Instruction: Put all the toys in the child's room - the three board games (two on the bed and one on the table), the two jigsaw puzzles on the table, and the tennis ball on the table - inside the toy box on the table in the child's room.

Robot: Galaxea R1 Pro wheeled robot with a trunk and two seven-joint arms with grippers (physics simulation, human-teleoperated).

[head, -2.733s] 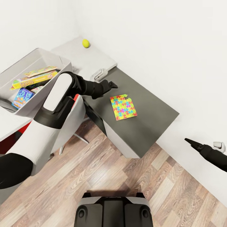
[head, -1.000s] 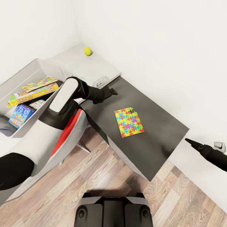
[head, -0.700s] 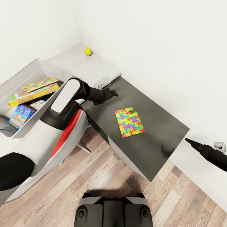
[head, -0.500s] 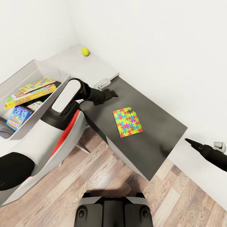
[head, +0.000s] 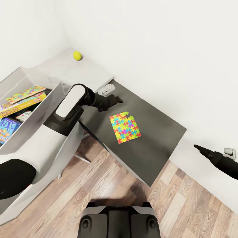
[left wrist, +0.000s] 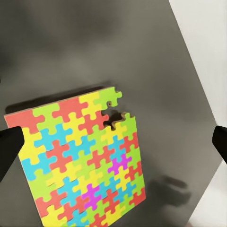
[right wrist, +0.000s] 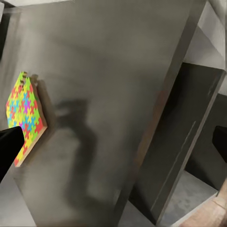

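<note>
One jigsaw puzzle [head: 125,127] lies flat on the dark grey part of the table [head: 155,138], its jagged corner toward the wall. My left gripper [head: 116,99] hovers open just beyond its far edge, and in the left wrist view the puzzle [left wrist: 82,161] spreads between the wide-apart fingertips [left wrist: 9,146]. The tennis ball [head: 77,55] rests in the light grey table corner. At the left, the toy box [head: 33,122] holds board games [head: 19,104] and a second puzzle [head: 24,93]. My right gripper [head: 199,148] hangs open beyond the table's end, and its wrist view catches the puzzle [right wrist: 26,116].
A small white-grey fixture [head: 107,88] sits where the light and dark tabletops meet. A chair [head: 71,138] stands by the table under my left arm. A white wall runs behind the table. Wood floor [head: 109,185] lies open in front of my base [head: 119,219].
The camera has moved, and table, box and ball have slid left in the picture. The puzzle now lies closer under my left gripper. Both grippers have stayed open.
</note>
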